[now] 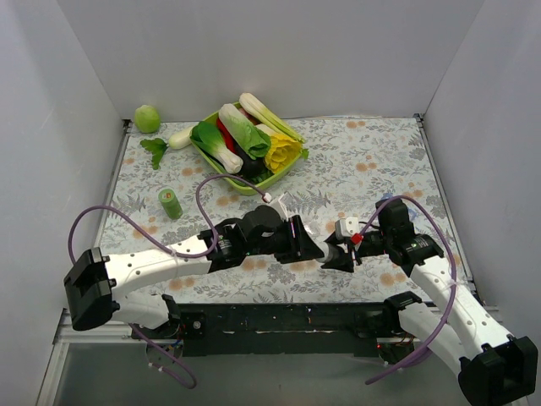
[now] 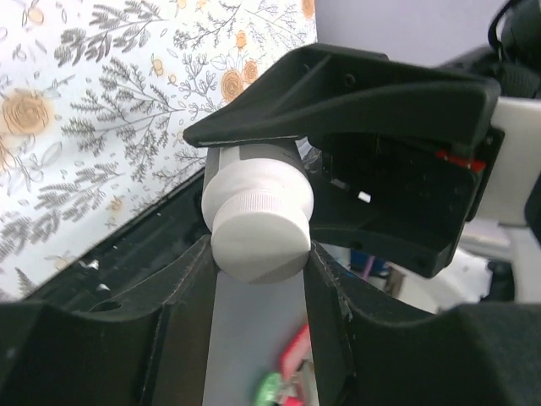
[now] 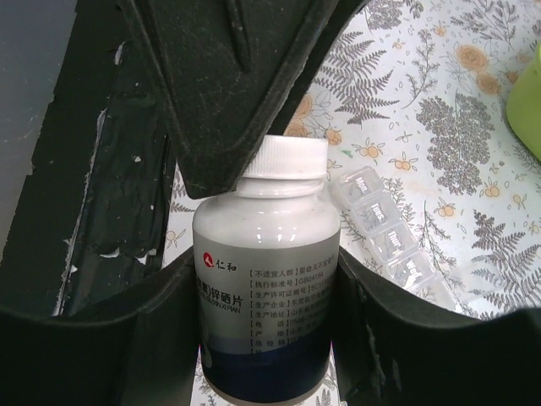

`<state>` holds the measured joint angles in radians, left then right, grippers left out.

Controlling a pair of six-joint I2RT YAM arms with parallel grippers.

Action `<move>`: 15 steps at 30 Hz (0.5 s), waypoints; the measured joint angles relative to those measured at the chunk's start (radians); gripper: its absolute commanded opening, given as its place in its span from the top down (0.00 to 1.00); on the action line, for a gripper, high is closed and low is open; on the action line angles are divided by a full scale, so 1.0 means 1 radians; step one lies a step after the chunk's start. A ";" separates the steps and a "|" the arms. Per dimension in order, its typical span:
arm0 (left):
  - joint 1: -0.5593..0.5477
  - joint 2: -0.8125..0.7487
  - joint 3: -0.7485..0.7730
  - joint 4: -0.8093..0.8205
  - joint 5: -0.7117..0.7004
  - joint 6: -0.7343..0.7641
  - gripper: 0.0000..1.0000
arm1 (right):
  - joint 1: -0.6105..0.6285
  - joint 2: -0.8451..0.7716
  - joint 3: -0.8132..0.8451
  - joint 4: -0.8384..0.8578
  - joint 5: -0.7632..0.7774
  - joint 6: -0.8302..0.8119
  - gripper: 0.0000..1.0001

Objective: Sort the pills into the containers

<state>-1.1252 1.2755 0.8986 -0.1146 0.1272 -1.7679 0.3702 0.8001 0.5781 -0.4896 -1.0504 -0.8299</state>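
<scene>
A white pill bottle with a dark blue band and printed label stands between my right gripper's fingers, which are shut on its body. My left gripper comes from the other side and is shut on the bottle's white ribbed cap; its black fingers show beside the cap in the right wrist view. Both grippers meet well above the table's front centre, left gripper, right gripper. The clear pill organiser strip, lids marked with days, lies on the cloth just behind the bottle.
A lime green tray full of toy vegetables sits at the back centre. A small green bottle stands behind the left arm. A green ball and a leafy radish lie at the back left. White walls enclose the table.
</scene>
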 measured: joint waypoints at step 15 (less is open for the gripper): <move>0.033 -0.092 -0.051 -0.011 0.058 -0.220 0.13 | -0.022 0.000 -0.001 -0.005 0.087 0.008 0.99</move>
<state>-1.0924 1.1831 0.8471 -0.1261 0.1852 -1.9884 0.3485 0.8001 0.5774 -0.4942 -0.9638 -0.8219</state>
